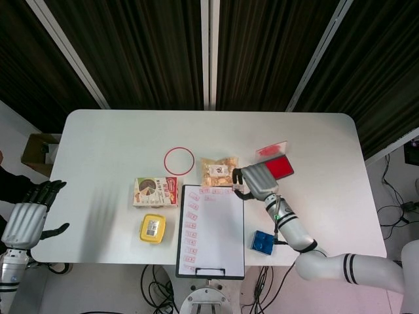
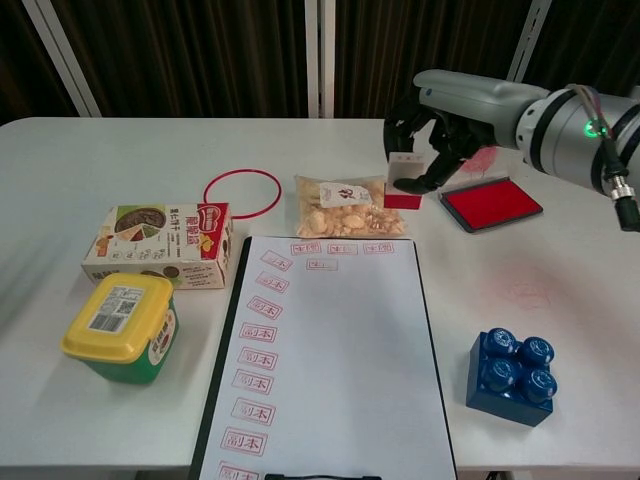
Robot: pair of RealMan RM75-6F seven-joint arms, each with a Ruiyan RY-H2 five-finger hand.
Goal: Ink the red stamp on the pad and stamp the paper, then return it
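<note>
Snack bag (image 2: 345, 208) — beside raised stamp (image 2: 403, 195)

Robot lab, white table (image 1: 118, 144), dark curtains (image 1: 144, 46)

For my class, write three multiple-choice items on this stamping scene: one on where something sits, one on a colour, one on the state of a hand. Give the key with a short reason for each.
1. Where is the blue brick?
A. right of the clipboard
B. inside the red ring
C. on the ink pad

2. What colour is the lid of the tub beside the clipboard?
A. white
B. yellow
C. black

3. What is the right hand doing?
A. resting flat on the paper
B. gripping the snack bag
C. holding the red stamp in the air

Key: 1 A, the brick stands on the table off the board's right edge. 2 B, the lid is plainly yellow. 3 C, the stamp hangs in the fingers, clear of the table, next to the pad.
</note>
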